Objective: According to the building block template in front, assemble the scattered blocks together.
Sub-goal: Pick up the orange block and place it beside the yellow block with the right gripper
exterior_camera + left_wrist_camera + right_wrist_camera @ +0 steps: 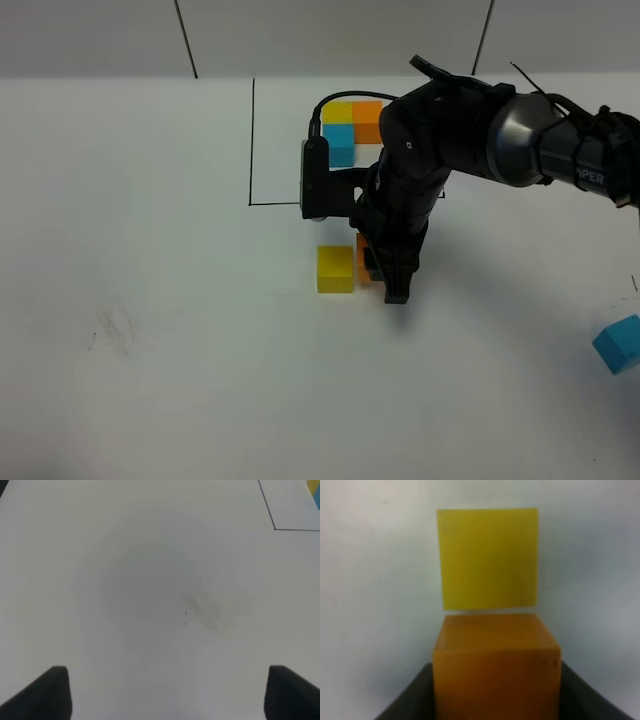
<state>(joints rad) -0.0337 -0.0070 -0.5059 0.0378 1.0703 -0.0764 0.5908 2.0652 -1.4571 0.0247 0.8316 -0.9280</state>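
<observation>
Open table [150, 300] left of yellow cube [335, 269]

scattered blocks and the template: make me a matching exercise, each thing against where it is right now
1 yellow cube
2 orange cube
3 sky-blue cube
4 block template

a inside the drawn black frame
b alone, far right of the high view
c gripped in the right pincer
d loose, beside the gripped cube

Pairs: 1-d, 2-c, 3-b, 4-a

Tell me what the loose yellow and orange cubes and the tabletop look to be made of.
Yellow cube: likely plastic or painted wood, matte, even colour, crisp edges. Orange cube: same look, slight sheen, a small dark speck near one corner. Tabletop: smooth white matte board or laminate, faintly scuffed.
</observation>
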